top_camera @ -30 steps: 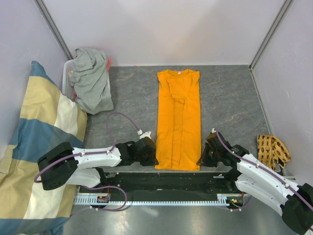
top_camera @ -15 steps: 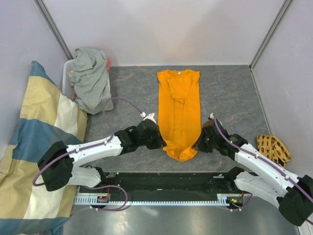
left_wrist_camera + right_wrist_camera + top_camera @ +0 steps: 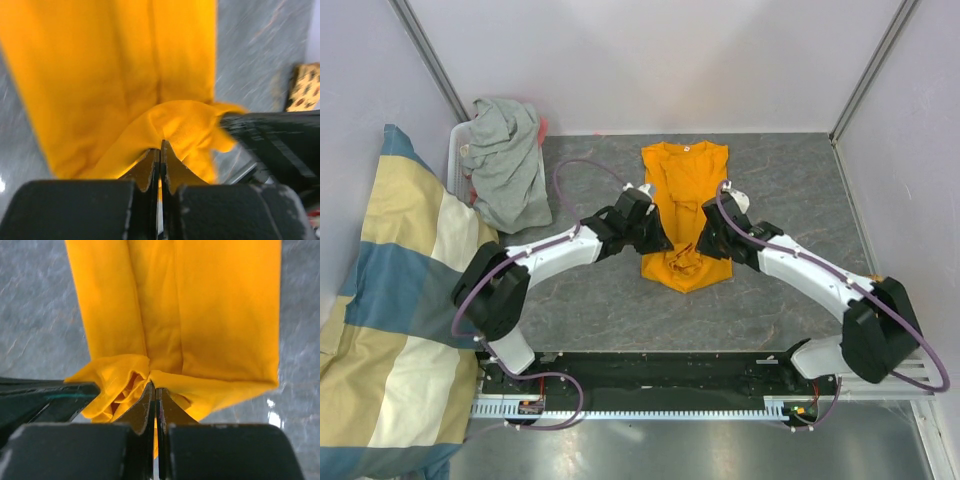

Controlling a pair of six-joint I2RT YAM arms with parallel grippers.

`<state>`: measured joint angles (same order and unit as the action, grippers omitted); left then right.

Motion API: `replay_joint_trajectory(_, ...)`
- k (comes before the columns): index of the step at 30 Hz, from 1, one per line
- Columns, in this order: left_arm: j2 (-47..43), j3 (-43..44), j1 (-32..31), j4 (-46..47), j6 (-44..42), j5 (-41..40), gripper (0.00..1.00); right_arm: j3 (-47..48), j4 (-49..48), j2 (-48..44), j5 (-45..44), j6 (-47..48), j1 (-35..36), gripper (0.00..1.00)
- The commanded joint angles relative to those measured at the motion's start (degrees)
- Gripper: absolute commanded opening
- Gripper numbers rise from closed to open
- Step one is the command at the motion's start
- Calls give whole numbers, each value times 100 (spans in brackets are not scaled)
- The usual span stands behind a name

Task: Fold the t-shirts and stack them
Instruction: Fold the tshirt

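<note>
The orange t-shirt [image 3: 685,190] lies as a narrow strip on the grey table, collar at the far end. Its near hem is lifted and doubled back toward the collar, bunched between the two grippers. My left gripper [image 3: 655,240] is shut on the hem's left corner, with orange cloth [image 3: 150,75] pinched between its fingers. On the right corner my right gripper [image 3: 705,240] is shut too, cloth [image 3: 200,305] pulled up at its tips. The grey t-shirt [image 3: 505,160] lies crumpled over a white bin at the far left.
A cream-and-blue blocked cloth [image 3: 390,300] hangs over the table's left edge. A tan cloth with dark spots shows at the right in the left wrist view. Grey walls [image 3: 670,60] enclose the table on three sides. Purple cables loop above both arms.
Both grippers have carried the orange t-shirt's near hem away from the arm bases toward the collar, so the strip is now folded over itself and much shorter. The grey t-shirt has not moved.
</note>
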<state>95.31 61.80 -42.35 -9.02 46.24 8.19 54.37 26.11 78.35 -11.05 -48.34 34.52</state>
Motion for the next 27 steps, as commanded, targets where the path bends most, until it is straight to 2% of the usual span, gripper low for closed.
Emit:
replay_joint_trajectory(1,506,928,252,172,-572,535,2,547,-457,523,-240,377,-288,0)
replay_joint_trajectory(8,1427,1712,666,119,-677,965,2,882,-826,1234,67,553,-1131,0)
replay_joint_trajectory(13,1894,2098,912,119,-686,1194,2,1225,-941,1631,217,650,-1422,0)
replay_joint_trajectory(27,2343,2213,1431,286,-625,1449,2,1779,-1081,2378,498,659,-1844,0)
